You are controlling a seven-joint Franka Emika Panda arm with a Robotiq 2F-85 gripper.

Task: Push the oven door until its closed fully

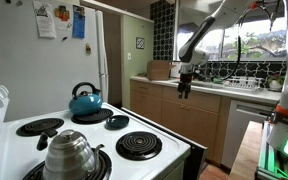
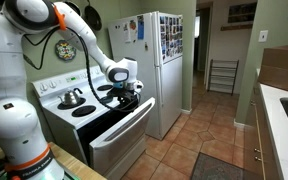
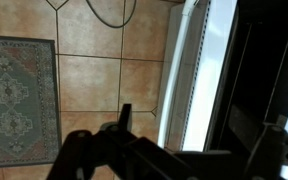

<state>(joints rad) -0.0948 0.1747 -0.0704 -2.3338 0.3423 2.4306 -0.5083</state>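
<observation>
Gripper [image 2: 127, 93], fingers spread fully open, is hovering at the ajar oven door [image 2: 124, 124], where a glancing push could slip off its rim.

Home kitchen: range [image 1: 92, 137], fridge [image 2: 162, 60], cabinets [image 1: 174, 115].

A tan tiled floor [image 3: 104, 80] is seen, and a patterned rug [image 3: 19, 100] is laid flat on it.

Wrist view cuts the dark, blurred fingers [image 3: 79, 156] off at its bottom edge
</observation>
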